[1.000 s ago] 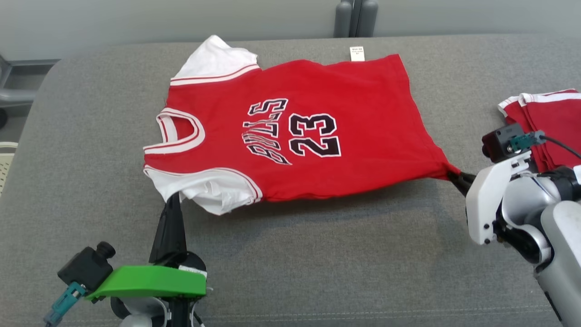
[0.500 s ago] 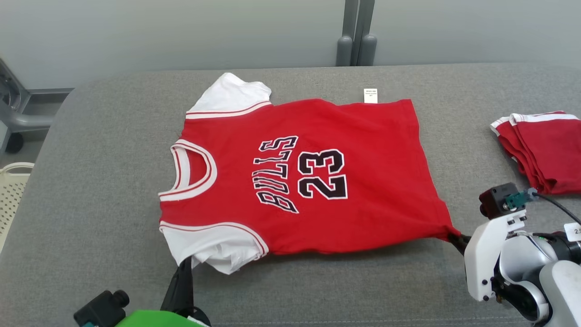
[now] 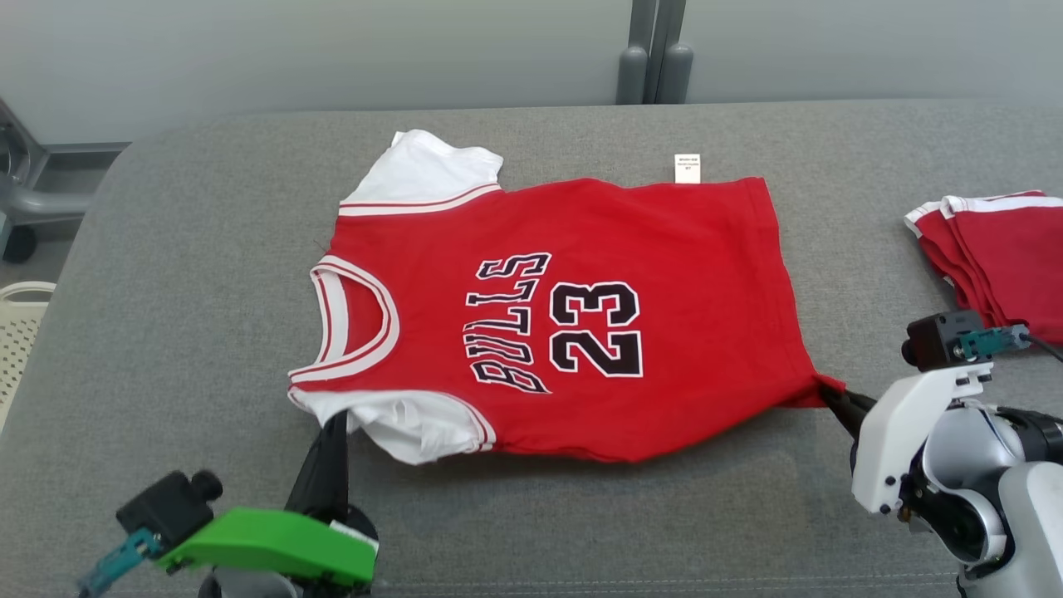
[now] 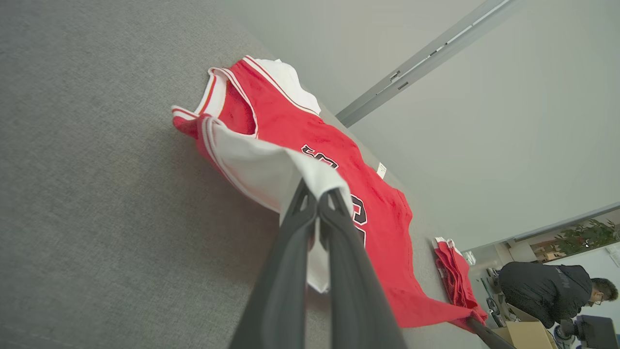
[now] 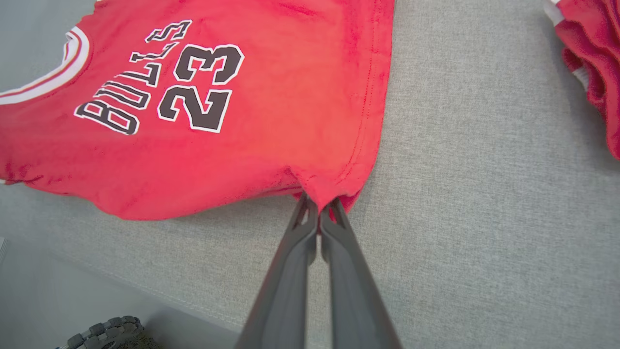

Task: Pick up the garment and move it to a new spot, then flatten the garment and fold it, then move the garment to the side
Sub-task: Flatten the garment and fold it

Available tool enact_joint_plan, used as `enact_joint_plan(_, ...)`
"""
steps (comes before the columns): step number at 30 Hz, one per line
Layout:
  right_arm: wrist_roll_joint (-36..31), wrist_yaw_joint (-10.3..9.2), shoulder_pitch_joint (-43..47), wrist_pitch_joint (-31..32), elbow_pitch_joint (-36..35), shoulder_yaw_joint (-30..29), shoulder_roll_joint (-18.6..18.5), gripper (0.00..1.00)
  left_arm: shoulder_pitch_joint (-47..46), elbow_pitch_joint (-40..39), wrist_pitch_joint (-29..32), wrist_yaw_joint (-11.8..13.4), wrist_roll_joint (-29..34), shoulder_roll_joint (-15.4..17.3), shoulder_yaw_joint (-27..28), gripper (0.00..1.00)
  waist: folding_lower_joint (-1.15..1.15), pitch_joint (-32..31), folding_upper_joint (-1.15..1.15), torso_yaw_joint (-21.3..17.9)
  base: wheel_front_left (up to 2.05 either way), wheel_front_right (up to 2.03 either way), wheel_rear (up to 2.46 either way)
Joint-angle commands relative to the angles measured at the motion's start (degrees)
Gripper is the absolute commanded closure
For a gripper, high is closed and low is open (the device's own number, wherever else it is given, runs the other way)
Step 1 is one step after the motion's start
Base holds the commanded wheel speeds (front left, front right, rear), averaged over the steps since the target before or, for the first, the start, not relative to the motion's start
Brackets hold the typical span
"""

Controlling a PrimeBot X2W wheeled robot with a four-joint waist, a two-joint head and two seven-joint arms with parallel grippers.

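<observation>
Left gripper (image 3: 336, 419): clenched on the edge of the near white sleeve (image 3: 415, 425), which is lifted slightly off the grey padded table (image 3: 166, 291).
Jersey (image 3: 565, 316): a red "BULLS 23" jersey, spread face up at the middle of the table. The neckline is turned toward the robot's left and the hem toward its right, and the near edge is raised between the two grips.
Care label (image 3: 687, 169): seen just beyond the far edge of the jersey.
Right gripper (image 3: 833, 397): clamped on the near hem corner (image 3: 818, 389), with the cloth bunched at the fingertips.
Folded pile (image 3: 996, 249): red garments with white trim, stacked at the table's right end, well apart from the jersey.
Step in hand: judged to be the folding. The near edge is to be carried over the jersey toward the far side and laid down before release.
Count: one spread jersey, two sleeves, one label, two grippers, and one pile whose layers cannot be counted.
</observation>
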Motion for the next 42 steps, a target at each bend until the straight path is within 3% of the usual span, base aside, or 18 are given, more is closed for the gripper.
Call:
enact_joint_plan(1, 0.4, -0.03, -1.3, -0.5, 0.4, -0.5, 0.6, 1.00, -2.2, 0.8, 0.2, -0.5, 0.2, 0.0, -0.1, 1.00, 0.01, 0.8, 0.00, 0.1, 0.00, 0.00, 0.00)
enact_joint_plan(8, 1.4, -0.02, -8.4, -1.8, 5.8, -0.9, 4.6, 1.00, -15.9, 11.2, 1.5, -2.7, 2.1, -0.9, -1.3, 1.00, 0.01, 3.7, 0.00, -0.4, 0.00, 0.00, 0.00)
enact_joint_plan(17, -1.1, -0.02, -15.6, -5.3, 15.8, -1.3, 5.8, 1.00, -27.4, 25.1, -1.4, -5.7, 3.4, -2.4, -0.4, 1.00, 0.01, 6.4, 0.00, -0.7, 0.00, 0.00, 0.00)
enact_joint_plan(30, -5.5, -0.02, -23.5, -11.7, 26.9, -1.2, 7.4, 1.00, -36.9, 39.9, -5.5, -7.8, 6.5, -2.5, -1.2, 1.00, 0.01, 9.3, 0.00, -1.1, 0.00, 0.00, 0.00)
enact_joint_plan(42, -7.3, -0.02, -26.9, -14.4, 33.5, 0.9, 7.2, 1.00, -42.6, 48.2, -7.8, -10.1, 8.3, -3.2, -3.0, 1.00, 0.01, 10.3, 0.00, -0.7, 0.00, 0.00, 0.00)
